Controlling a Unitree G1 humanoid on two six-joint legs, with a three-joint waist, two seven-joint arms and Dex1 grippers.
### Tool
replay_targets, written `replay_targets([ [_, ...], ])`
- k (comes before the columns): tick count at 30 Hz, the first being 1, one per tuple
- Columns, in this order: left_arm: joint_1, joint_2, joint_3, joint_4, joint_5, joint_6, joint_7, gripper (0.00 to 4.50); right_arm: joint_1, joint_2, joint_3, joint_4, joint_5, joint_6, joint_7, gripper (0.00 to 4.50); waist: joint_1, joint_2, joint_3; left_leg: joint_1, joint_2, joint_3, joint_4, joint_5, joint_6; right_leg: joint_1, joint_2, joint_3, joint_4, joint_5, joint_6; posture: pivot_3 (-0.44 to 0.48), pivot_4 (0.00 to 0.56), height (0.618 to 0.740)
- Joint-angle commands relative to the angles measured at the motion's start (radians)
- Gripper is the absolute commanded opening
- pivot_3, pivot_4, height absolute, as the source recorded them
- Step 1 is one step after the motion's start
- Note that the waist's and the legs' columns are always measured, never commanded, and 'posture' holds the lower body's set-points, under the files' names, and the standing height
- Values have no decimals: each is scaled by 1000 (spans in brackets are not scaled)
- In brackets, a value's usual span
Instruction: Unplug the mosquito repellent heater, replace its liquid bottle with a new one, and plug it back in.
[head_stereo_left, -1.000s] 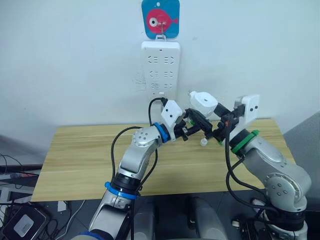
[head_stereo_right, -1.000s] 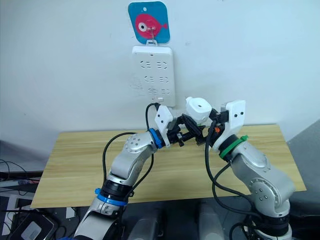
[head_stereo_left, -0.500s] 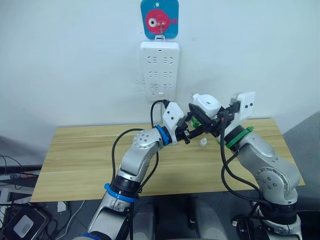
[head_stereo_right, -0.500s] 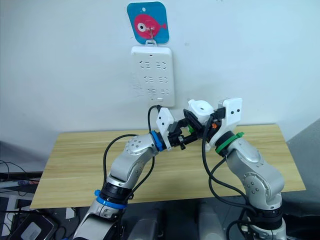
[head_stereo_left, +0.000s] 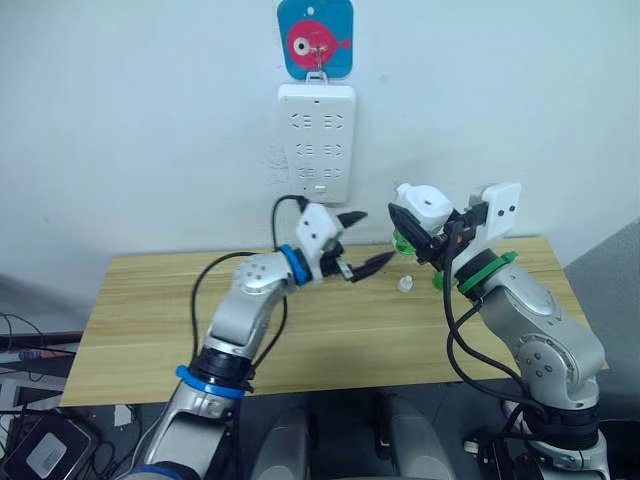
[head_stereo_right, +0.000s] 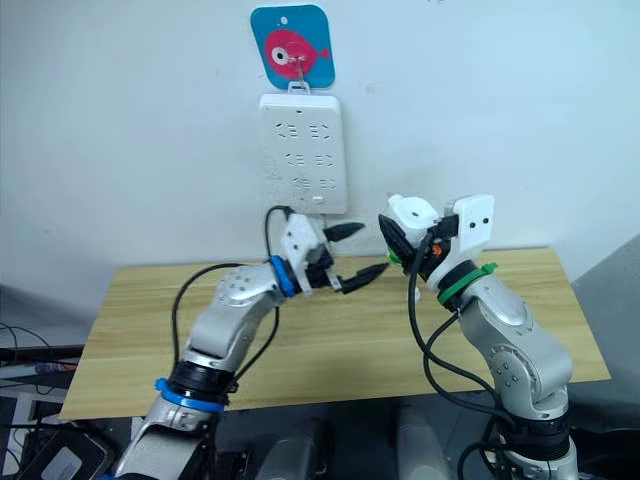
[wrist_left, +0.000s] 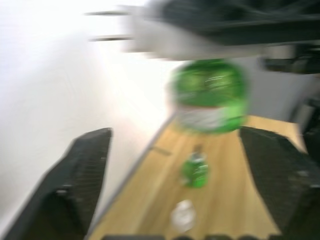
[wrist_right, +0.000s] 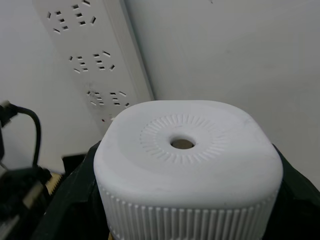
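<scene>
From our head camera we see a white power strip (head_stereo_left: 318, 140) hanging on the wall under a blue card with a red fish (head_stereo_left: 315, 38), above a wooden table (head_stereo_left: 150, 320). Our right gripper (head_stereo_left: 410, 228) is raised above the far right of the table, its black fingers clamped on the mosquito repellent heater (head_stereo_left: 421, 206), a small white unit with a green bottle (head_stereo_left: 402, 242) showing beneath it. The heater is off the strip, held in the air to the right of it and lower. Our left gripper (head_stereo_left: 365, 240) hovers just left of the heater with its two fingers spread apart and nothing between them. A small white cap (head_stereo_left: 405, 285) lies on the table below.

The left wrist camera is blurred. Between our spread left fingers (wrist_left: 82, 175) we make out the green bottle (wrist_left: 210, 95) hanging from the white heater (wrist_left: 200, 42), with a second green bottle (wrist_left: 195, 170) and the white cap (wrist_left: 182, 215) on the table farther off.

The right wrist camera looks onto the heater's round ribbed top (wrist_right: 187, 160), with the power strip (wrist_right: 95, 60) behind it at a slant.

The risk we judge from here: the prongs must meet a socket squarely, and the strip merely hangs from a hook, so a tilted push could swing it away. We also cannot tell how firmly the bottle is seated; it could drop.
</scene>
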Motion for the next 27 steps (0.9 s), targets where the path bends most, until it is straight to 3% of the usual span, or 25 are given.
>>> replay_targets([
  [1,22,35,68,-103,-57,-7,-6,4500,-12,-1,-17,-22,-7,-35,11,3035,0,0,-1,0,0,0,0,0,0,0,0,0,0,0,0,-84,194,740],
  [9,-11,131,222,-144,-43,-18,113,4500,-28,-15,-18,-40,17,-19,42,3035,8,0,-13,0,0,0,-1,0,0,0,0,0,0,0,0,-53,184,740],
  [15,-75,130,230,-54,-29,-58,151,4500,-63,-18,-5,-36,21,-3,42,3035,10,0,-17,0,-1,0,-1,0,0,0,0,0,0,0,0,-49,181,740],
  [27,-228,91,154,268,-24,-153,-2,4500,-67,-15,-5,-56,32,24,44,3035,8,0,-17,0,-1,-1,-1,0,0,0,0,-1,0,0,0,-82,181,740],
])
